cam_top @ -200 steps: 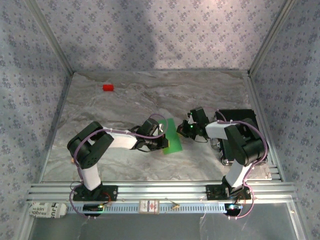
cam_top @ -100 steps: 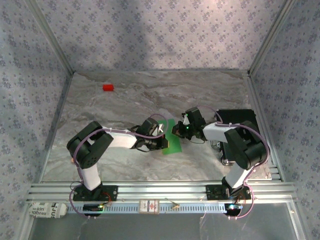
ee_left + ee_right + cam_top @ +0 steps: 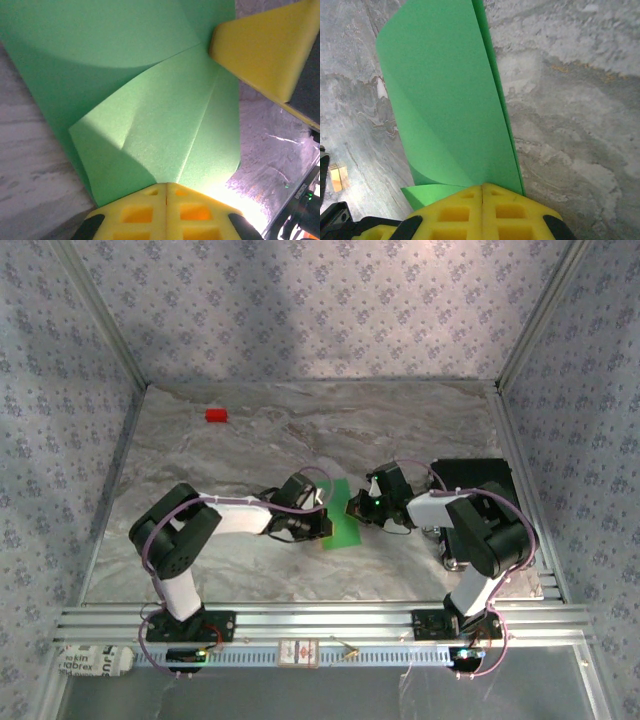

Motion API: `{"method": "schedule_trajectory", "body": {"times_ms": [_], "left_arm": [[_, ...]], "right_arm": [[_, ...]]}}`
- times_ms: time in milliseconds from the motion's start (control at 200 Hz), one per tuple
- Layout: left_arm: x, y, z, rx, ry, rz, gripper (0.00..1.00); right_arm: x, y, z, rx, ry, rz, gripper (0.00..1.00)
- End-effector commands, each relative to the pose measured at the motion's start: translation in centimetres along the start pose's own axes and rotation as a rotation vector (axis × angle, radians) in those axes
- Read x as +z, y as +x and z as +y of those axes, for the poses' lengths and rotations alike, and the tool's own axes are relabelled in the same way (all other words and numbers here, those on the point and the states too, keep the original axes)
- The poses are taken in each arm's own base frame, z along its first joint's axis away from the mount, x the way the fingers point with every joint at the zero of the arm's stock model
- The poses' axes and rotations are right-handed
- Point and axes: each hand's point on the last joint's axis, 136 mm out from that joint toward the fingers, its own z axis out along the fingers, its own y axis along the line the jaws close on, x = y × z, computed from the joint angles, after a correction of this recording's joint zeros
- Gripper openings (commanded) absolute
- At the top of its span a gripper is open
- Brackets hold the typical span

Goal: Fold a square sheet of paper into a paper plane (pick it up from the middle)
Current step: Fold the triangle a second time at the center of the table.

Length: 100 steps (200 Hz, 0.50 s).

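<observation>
Pads of the left gripper are pressed together on the near edge of the square sheet of paper. The right gripper is closed in the same way on another edge, so both arms grasp the green sheet between them, low over the middle of the table. The sheet is partly folded and bulges into a curl. To do this fold well, I think the two grips should move together, bring the edges exactly in line, and press the crease flat before either one lets go; a pull apart could tear the thin paper. How much paper sits inside each pinch is hidden by the yellow pads. From above, the wrists cover part of the sheet, so I cannot tell whether it touches the table or which fold this is.
</observation>
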Motion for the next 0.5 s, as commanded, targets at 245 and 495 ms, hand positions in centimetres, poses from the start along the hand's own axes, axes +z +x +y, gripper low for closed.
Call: {"method": "schedule_trajectory", "body": {"times_ms": [245, 495], "left_arm": [[0.7, -2.5, -3.8, -0.026, 0.096, -0.03, 0.07], [2.8, -1.8, -1.3, -0.051, -0.004, -0.001, 0.07]], "right_arm": [[0.3, 1.2, -3.3, 0.049, 0.123, 0.008, 0.0], [0.4, 1.6, -3.7, 0.054, 0.137, 0.019, 0.0]]}}
